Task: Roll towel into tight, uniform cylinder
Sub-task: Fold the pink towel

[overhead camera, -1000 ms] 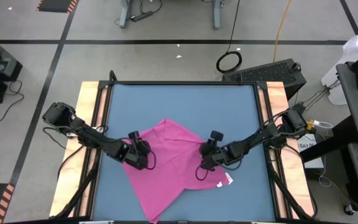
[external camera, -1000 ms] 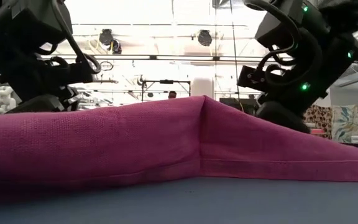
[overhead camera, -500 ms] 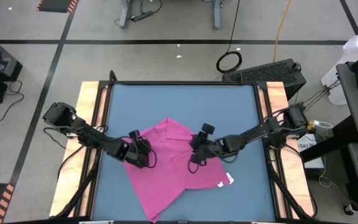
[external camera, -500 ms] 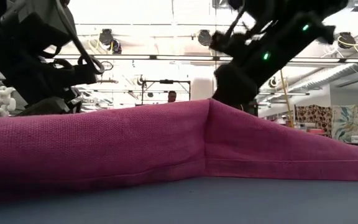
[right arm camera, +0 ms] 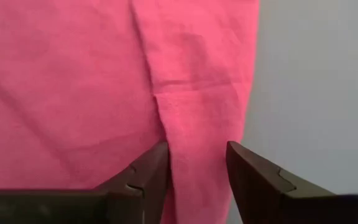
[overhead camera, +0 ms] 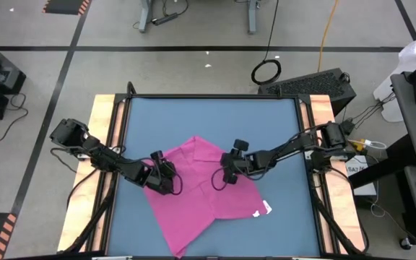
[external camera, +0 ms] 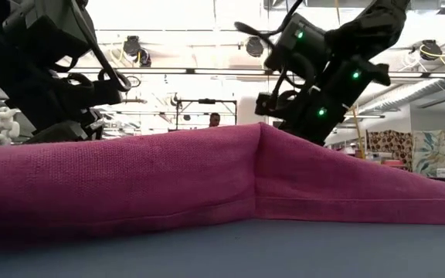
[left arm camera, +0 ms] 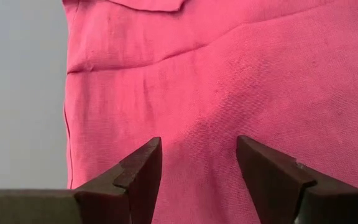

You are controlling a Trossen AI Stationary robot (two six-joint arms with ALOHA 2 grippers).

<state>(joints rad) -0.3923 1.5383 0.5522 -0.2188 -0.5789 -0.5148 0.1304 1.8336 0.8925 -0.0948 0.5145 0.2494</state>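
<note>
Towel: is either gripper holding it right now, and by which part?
Nothing is held. Both the left gripper and right gripper have fingers open above the flat towel, cloth showing between them.

The blue tabletop point(overhead camera: 215, 115) has pale wooden strips along its left point(overhead camera: 101, 137) and right point(overhead camera: 322, 115) edges. Beyond its far edge, a black ring of cable point(overhead camera: 266, 71) lies on the grey floor, near a dark keyboard-like panel point(overhead camera: 309, 83) off the far right corner. An orange cable point(overhead camera: 328, 25) runs across the floor there. Ceiling lamps point(external camera: 134, 48) hang in the room behind.
</note>
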